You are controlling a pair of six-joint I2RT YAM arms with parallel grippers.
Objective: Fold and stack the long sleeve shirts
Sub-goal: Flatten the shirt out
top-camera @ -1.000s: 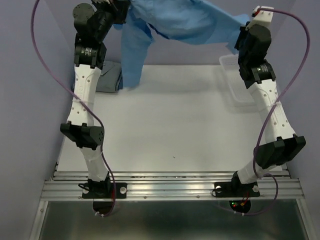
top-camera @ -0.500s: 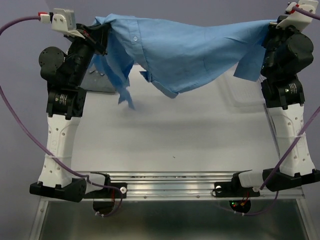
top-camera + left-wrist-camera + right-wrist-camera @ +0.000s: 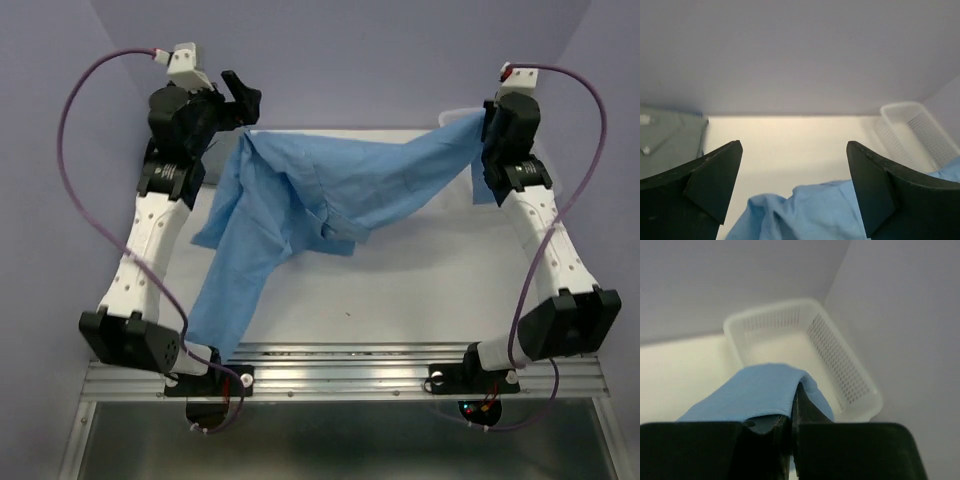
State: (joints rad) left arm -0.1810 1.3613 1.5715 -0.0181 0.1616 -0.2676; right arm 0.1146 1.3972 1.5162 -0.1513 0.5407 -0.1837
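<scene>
**Desk:** What is threatening to go wrong?

**Caption:** The right gripper (image 3: 791, 415) is clamping one end of the sky-blue shirt (image 3: 330, 190), which is falling toward the table (image 3: 430, 280). The left gripper (image 3: 794, 150) is gaping, gripping nothing. Any one-sided pull is risking a bunched heap (a judgement).

**Desk:** Counts?

**Caption:** Two shirts, the grey-blue shirt (image 3: 665, 142) lying far left; one basket (image 3: 840, 365); two grippers.

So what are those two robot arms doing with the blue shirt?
They are working on folding shirts. The right gripper is shut on one end of the light blue shirt, holding it up near the white basket. The left gripper is open and empty, and the rest of the shirt is dropping toward the table, with a sleeve trailing toward the near edge. A grey-blue shirt waits at the far left.
</scene>
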